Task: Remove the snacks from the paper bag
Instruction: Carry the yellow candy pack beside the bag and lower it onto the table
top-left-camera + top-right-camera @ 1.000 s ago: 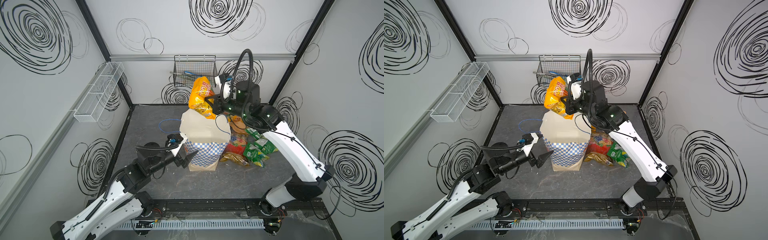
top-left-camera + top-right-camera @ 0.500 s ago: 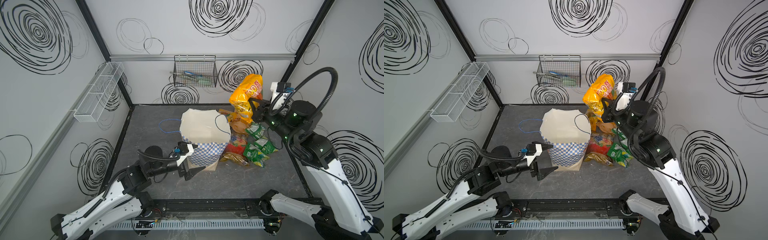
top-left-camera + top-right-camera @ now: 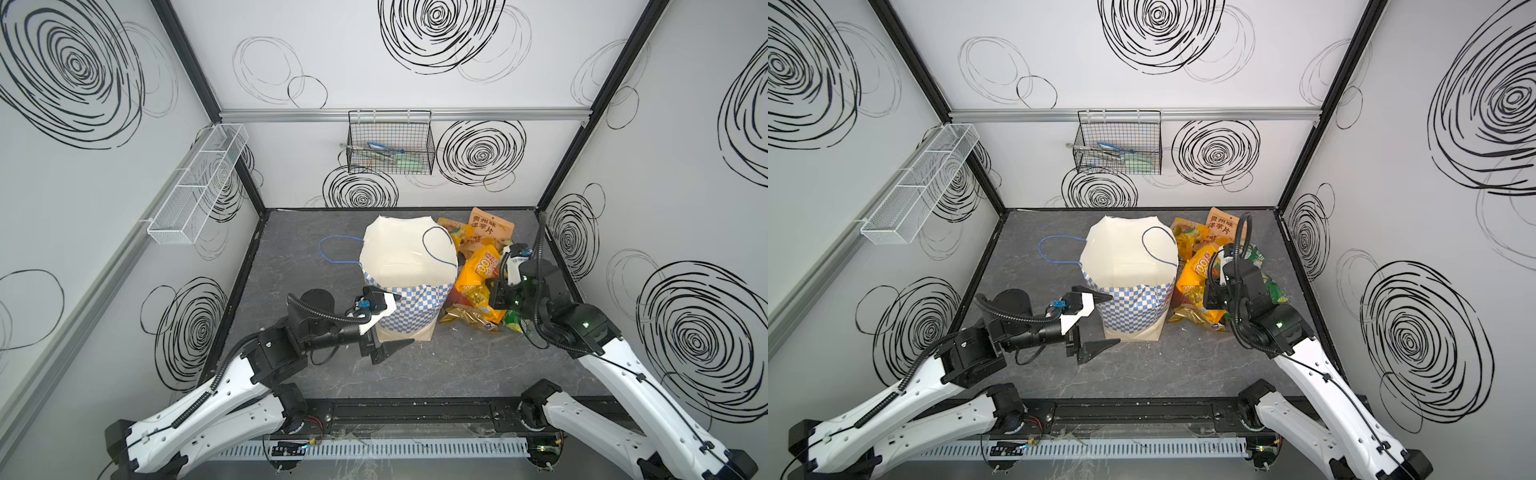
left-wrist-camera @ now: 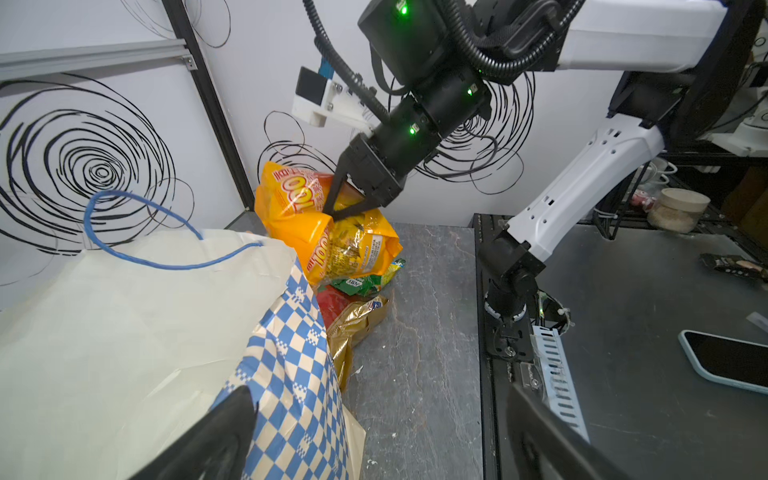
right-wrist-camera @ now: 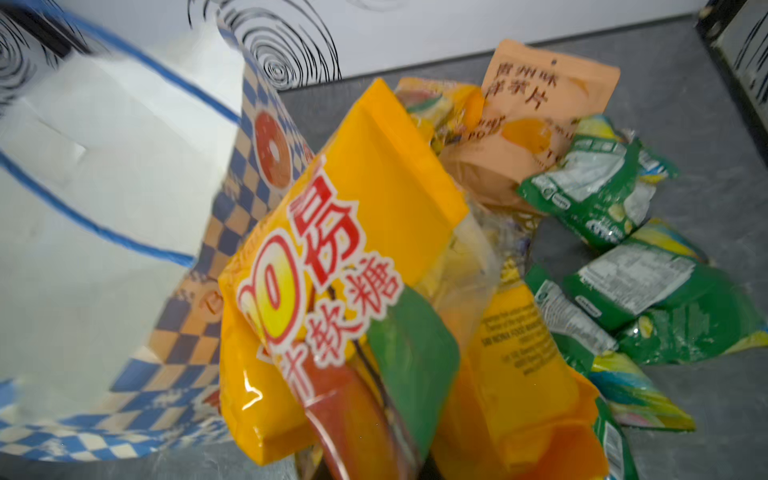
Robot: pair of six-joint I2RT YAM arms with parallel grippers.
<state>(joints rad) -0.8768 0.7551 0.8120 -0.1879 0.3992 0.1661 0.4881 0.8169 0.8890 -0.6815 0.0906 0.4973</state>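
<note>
so your tall cream paper bag [image 3: 405,257] stands upright mid-table with its mouth open. it's stiff creased paper with a blue-and-white checkered band round the lower half and two thin blue cord handles [image 4: 166,266]. one handle flops outward to the left, the other droops over the mouth.

your right hand [image 4: 336,214] is pinched tight on the glossy yellow-orange plastic bag [image 4: 297,208] with the big red "100" print, gripping it around the middle. that bag is folded over and hangs in the air above the snack pile just right of the paper bag.

your left hand [image 3: 1113,319] is spread wide at the paper bag's near left corner, one finger up by the checkered band and the other low by the base. can't tell if either one actually touches the paper.

the rest of the pile on the dark grey marbled table [image 3: 457,370], counted:
- one flat matte orange pouch with chinese characters [image 3: 491,226], farthest back
- one crinkly yellow packet with fruit print [image 3: 452,232], just beside it
- one crumpled gold foil bag [image 3: 465,319], at the front
- one smooth red pouch [image 4: 337,302], tucked in by the checkered side next to the gold one
- at least three small puffy green packets [image 5: 582,187] with white label panels, on the right side and partly hidden under your arm in both top views

on the back wall hangs one black wire basket [image 3: 390,145], and on the left wall one long white mesh shelf [image 3: 195,187].
</note>
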